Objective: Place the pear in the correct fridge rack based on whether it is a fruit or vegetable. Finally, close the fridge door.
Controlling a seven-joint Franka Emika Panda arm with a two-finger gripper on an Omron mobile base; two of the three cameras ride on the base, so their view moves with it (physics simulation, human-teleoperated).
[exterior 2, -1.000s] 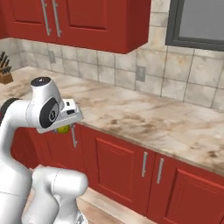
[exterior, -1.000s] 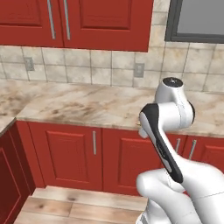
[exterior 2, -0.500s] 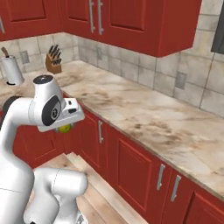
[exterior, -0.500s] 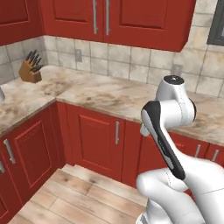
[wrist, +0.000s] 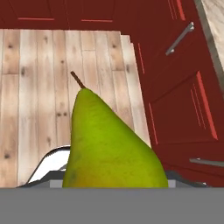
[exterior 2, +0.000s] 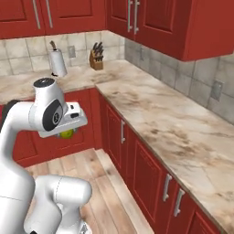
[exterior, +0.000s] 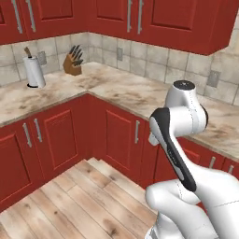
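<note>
Left base view: arm (exterior: pixel 179 140) rises from lower right, folded at the elbow, w/ its top joint level w/ the counter (exterior: pixel 126 91). Counter runs in an L along the wall; paper towel roll (exterior: pixel 34 71) and knife block (exterior: pixel 72 63) stand near the corner, apart from each other. Red cabinets (exterior: pixel 119 133) below, more above. Wood floor (exterior: pixel 70 200) in front.

Right base view: arm at left, hand held out sideways over the floor. Pear (exterior 2: pixel 67 134) sits right under the hand, yellow-green, mostly hidden by the white body. Gripper (exterior 2: pixel 68 132) around it; fingers themselves hidden here. Towel roll (exterior 2: pixel 57 63) and knife block (exterior 2: pixel 95 58) at the back by the corner; counter (exterior 2: pixel 173 128) stretches toward the right.

Hand view: pear (wrist: pixel 111 146) is up close, stem end pointing away, thin brown stem up top. It's held in the gripper, looking down at the floor (wrist: pixel 39 96); fingertips are covered by the fruit, so can't tell how tight the pinch is, but the pear hangs clear of the floor. Cabinet doors (wrist: pixel 179 100) w/ 2 metal handles on the right.
</note>
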